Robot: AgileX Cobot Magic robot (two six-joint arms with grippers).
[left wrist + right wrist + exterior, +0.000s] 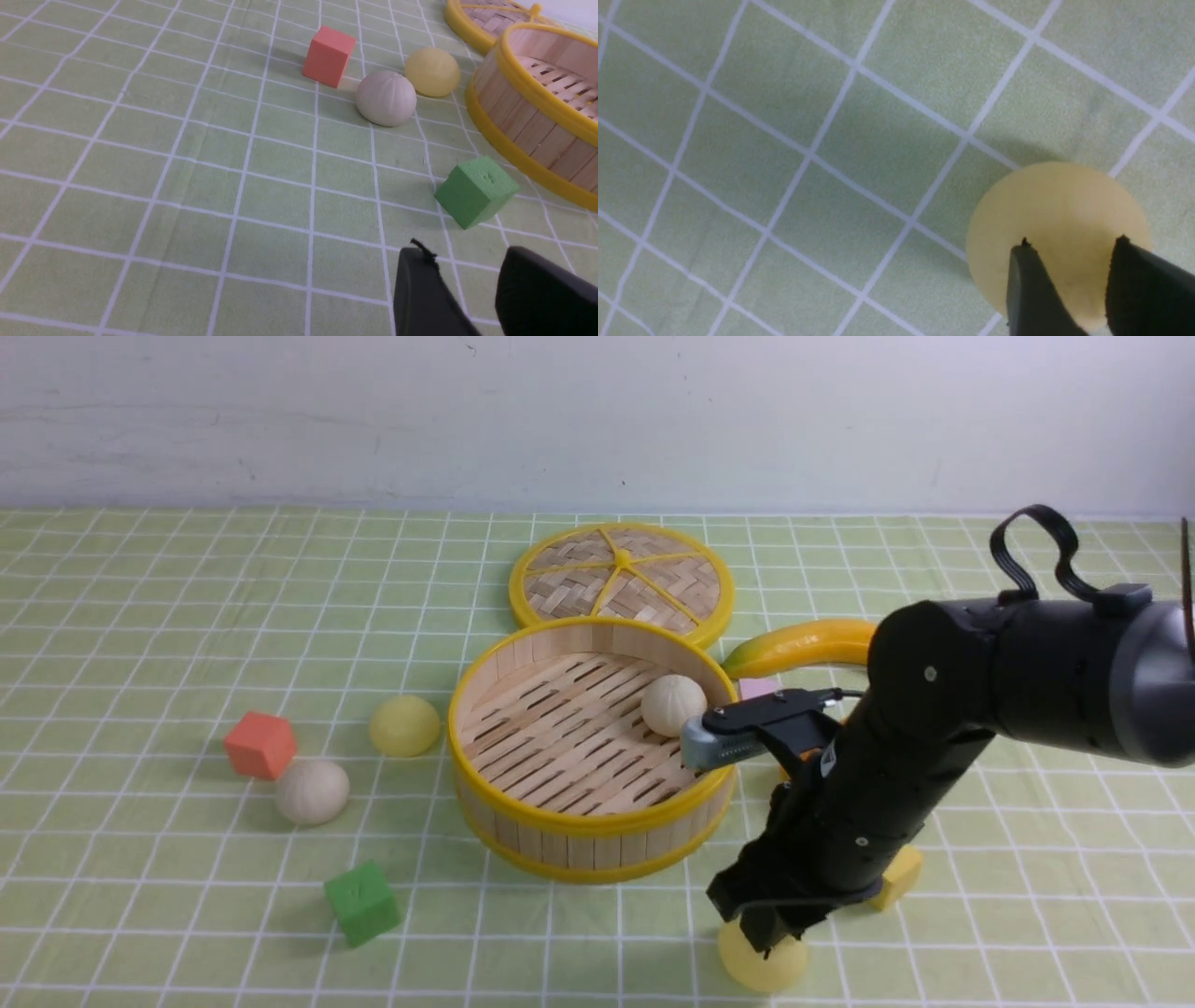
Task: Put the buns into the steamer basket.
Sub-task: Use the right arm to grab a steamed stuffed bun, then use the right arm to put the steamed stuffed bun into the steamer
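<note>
1. First yellow bun (1057, 210): smooth, pale, lying on the cloth directly under the right gripper (1073, 247). The two dark fingers (1029, 289) stand a narrow gap apart with their tips over the bun's top and its surface showing between them. Whether they pinch it cannot be told.
2. Pleated bun in the basket (673, 706): off-white, on the slatted floor of the steamer basket (579, 845), by its wall. It lies beyond the right jaws and to their left.
3. Loose pleated bun (386, 98): on the cloth outside the basket, ahead of the left gripper (467, 280), whose jaws are apart with nothing between them.
4. Second yellow bun (432, 71): just past the loose pleated bun, near the basket wall but apart from it.
5. Green cube (475, 191): the item nearest the left jaws, between them and the loose pleated bun.
6. Red cube (328, 56): just beside the loose pleated bun, farther from those jaws.
7. Woven lid (621, 581): flat, behind the basket.
8. Curved yellow fruit (803, 644) and pink cube (758, 688): beyond the right jaws, partly hidden.
9. Yellow cube (901, 882): near the right jaws, partly behind the arm.
10. Green checked cloth (140, 616).
</note>
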